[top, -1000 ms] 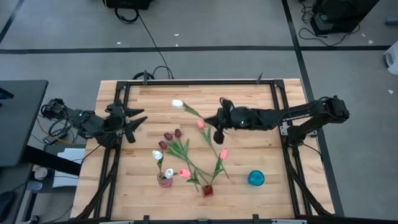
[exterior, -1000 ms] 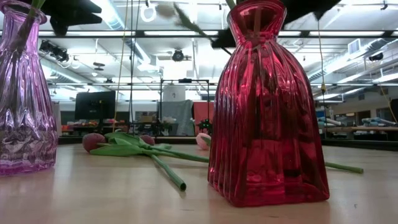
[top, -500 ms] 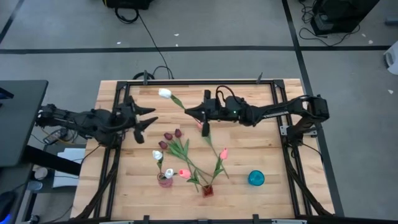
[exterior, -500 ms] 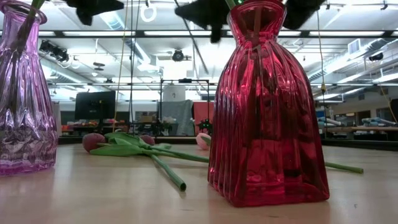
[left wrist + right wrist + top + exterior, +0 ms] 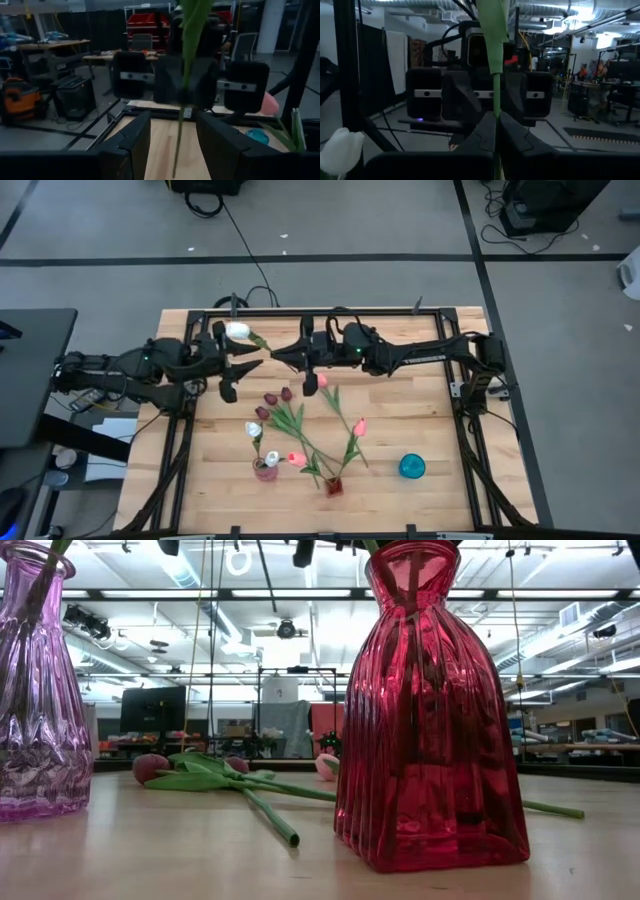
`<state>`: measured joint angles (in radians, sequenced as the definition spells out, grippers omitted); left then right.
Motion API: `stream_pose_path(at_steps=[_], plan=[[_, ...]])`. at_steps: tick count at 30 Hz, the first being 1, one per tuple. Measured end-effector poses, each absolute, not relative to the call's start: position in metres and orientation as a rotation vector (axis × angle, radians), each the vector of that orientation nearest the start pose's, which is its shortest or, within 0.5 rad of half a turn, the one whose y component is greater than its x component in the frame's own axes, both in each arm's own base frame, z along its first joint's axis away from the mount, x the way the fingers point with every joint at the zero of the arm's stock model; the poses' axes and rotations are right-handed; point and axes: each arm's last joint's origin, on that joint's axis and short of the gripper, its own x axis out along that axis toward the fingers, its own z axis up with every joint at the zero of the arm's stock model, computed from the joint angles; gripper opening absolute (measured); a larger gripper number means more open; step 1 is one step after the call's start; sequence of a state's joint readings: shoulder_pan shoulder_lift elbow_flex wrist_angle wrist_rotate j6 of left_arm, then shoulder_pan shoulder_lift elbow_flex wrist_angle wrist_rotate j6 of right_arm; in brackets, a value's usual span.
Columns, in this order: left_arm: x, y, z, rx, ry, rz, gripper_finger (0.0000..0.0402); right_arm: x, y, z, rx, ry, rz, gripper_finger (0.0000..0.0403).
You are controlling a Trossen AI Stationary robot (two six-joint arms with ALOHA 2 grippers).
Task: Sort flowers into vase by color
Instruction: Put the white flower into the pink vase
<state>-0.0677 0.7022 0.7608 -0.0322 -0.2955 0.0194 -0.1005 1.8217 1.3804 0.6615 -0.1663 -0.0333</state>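
Note:
A white tulip, one of the flowers, hangs in the air over the table's far left; its head is above my left gripper. My right gripper reaches in level from the right and is shut on its green stem. My left gripper faces it, open. Its fingers stand either side of the stem's hanging lower end without touching. Three maroon tulips and a pink one lie on the table. White tulips stand in the clear pink vase, pink ones in the red vase. My right gripper pinches the white tulip's green stem between its two fingers, coming level from the table's right, across the stem. The flower is lifted clear. Its leaf and head rise above the fingers and lean toward the left arm; the thin stem end hangs below.
A small teal vase stands at the near right. In the low view the red vase and the pink vase stand close in front, with tulips lying behind them. A black frame runs along the table's edges.
My right gripper has carried the white tulip up and toward the table's left and far edge, tipping up to nearly level. My left gripper has risen and swung toward the right, so that its fingers now stand around the stem's lower end.

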Motion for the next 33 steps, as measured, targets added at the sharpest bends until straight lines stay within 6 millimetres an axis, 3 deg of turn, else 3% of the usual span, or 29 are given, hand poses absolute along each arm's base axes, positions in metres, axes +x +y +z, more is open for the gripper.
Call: stream_pose_path(at_steps=[11,26,33], plan=[[0.188,-0.004,0.341,0.061,0.006,0.199,0.0163,0.423,-0.035,0.34,-0.075,-0.358,0.059,0.0016],[0.207,0.001,0.335,0.021,-0.003,0.174,0.0163,0.422,-0.021,0.345,-0.152,-0.42,0.039,0.0016],[0.2,0.0,0.363,0.022,0.091,0.145,0.0163,0.423,-0.018,0.345,-0.182,-0.419,0.008,0.0016]])
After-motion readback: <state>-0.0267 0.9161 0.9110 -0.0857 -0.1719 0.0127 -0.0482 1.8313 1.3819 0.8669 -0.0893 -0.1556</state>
